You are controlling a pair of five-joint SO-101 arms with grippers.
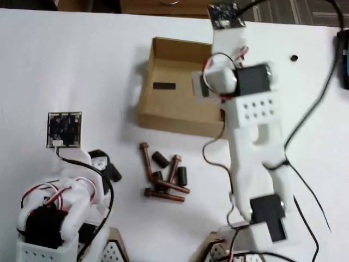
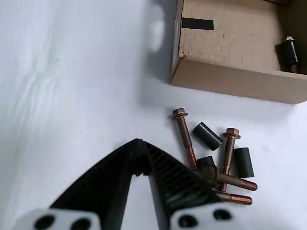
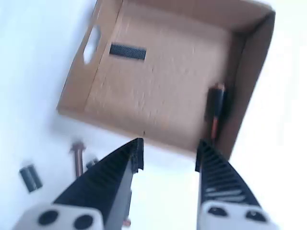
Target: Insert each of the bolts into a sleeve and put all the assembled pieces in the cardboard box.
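On my feed, the right claw [image 3: 169,146] is spread wide with nothing between its fingers. It hangs above the cardboard box [image 1: 163,117], over the box's near wall. The right arm [image 1: 253,136] stretches across the table [image 1: 65,65] and covers one side of the box in the overhead picture.

Inside the box I see one assembled piece [image 3: 216,108], a bolt in its dark sleeve, lying close along a side wall. It also shows in the far corner of the left wrist picture [image 2: 289,52]. A black strip [image 3: 127,51] sits on the box floor, well apart from that piece.

The left claw [image 2: 139,144] is pinched narrow, its tips meeting on nothing. It sits low over bare table, near the loose pile.

That pile lies just outside the box's front wall. I count four copper bolts [image 2: 184,136]: two point roughly toward the box and two lie crosswise at their threaded ends. Three black sleeves [image 2: 207,135] lie among them. One is between the two lengthwise bolts, one is just beside the outer bolt, and one is touching the crosswise pair.
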